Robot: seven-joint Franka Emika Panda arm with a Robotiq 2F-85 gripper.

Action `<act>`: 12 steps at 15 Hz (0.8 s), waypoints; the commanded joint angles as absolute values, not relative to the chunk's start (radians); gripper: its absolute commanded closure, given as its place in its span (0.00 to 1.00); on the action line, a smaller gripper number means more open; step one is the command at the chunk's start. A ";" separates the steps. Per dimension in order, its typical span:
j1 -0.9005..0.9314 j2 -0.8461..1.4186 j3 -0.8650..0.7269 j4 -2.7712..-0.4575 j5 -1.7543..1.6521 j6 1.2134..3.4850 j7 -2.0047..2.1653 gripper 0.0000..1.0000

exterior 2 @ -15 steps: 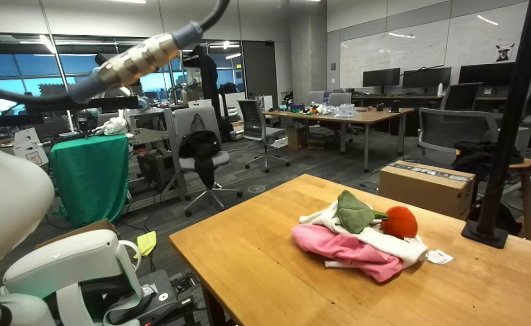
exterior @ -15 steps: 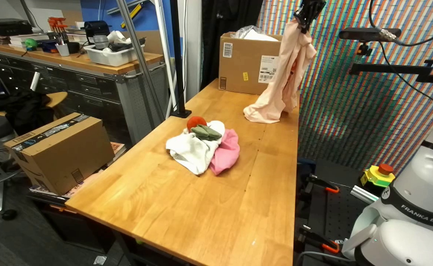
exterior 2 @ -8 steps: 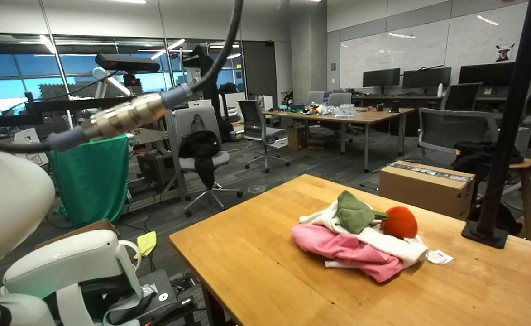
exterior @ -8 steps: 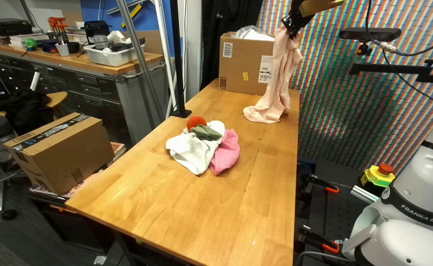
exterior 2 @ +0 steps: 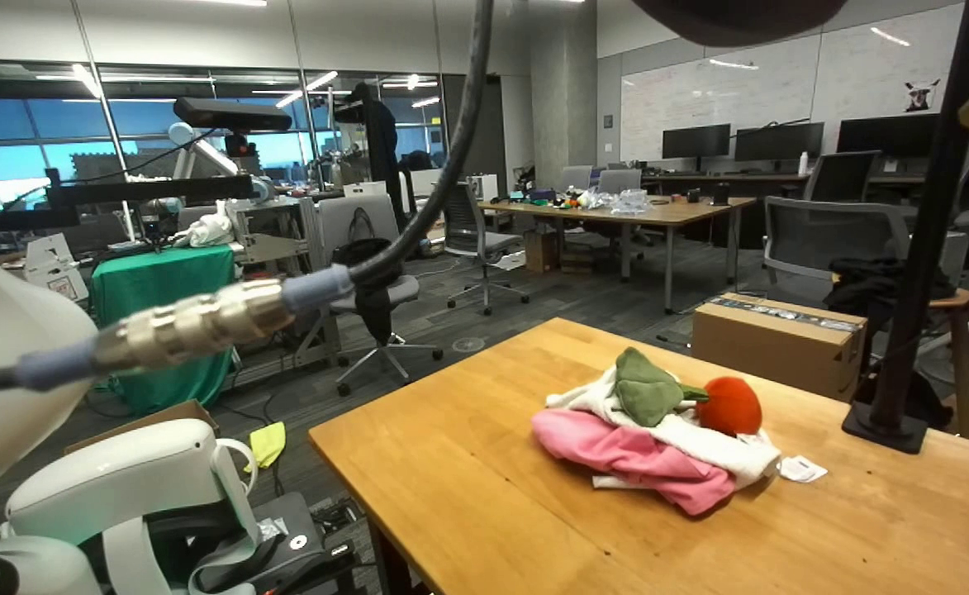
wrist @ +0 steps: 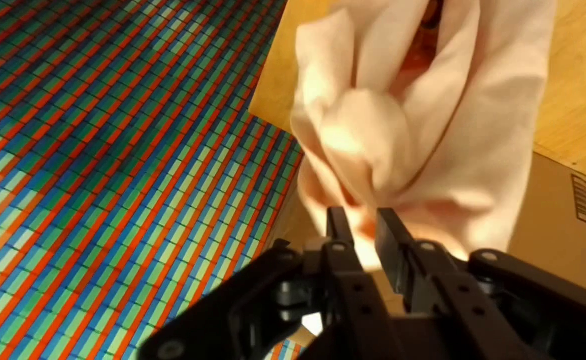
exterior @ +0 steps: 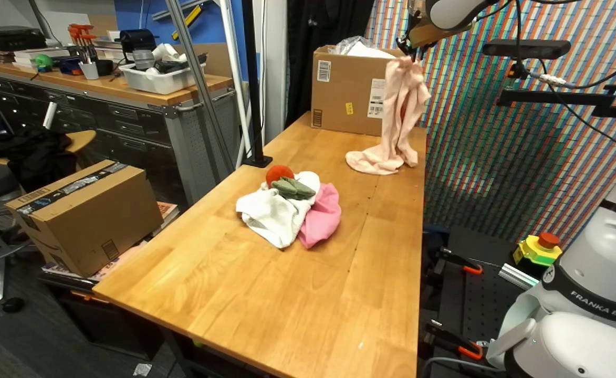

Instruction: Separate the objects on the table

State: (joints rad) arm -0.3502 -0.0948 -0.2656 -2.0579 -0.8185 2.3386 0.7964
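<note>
A peach garment is stretching upright in tall folds near the far end of the wooden tabletop, its lower part spreading over the wood and its upper end sitting just beneath the tool. In the wrist view the tool's 2 fingers are standing slightly parted, with blurred peach fabric showing behind them and in the gap; the blur is hiding whether any fold is touching them. Behind the garment a cardboard box is standing on the tabletop, partly covered from sight by the fabric, with clear plastic bulging from its top. Nearer the middle of the tabletop, well apart from the garment, a white cloth is lying crumpled beside and partly over a pink cloth in both exterior views, and a green leaf-shaped soft piece is resting on the white cloth. A red ball is sitting just beside the green piece, whose narrow stalk is pointing at it; whether the 2 are joined, I cannot tell. A white tag is lying on the tabletop at the white cloth's end, and a black post is standing nearby on a flat base, close to the tabletop's edge
</note>
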 commanded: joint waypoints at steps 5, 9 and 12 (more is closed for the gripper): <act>-0.313 -0.114 -0.256 -2.067 -0.821 2.285 0.774 0.17; -0.248 -0.171 -0.220 -2.138 -0.617 2.282 0.567 0.00; -0.197 -0.202 -0.164 -2.175 -0.488 2.247 0.450 0.00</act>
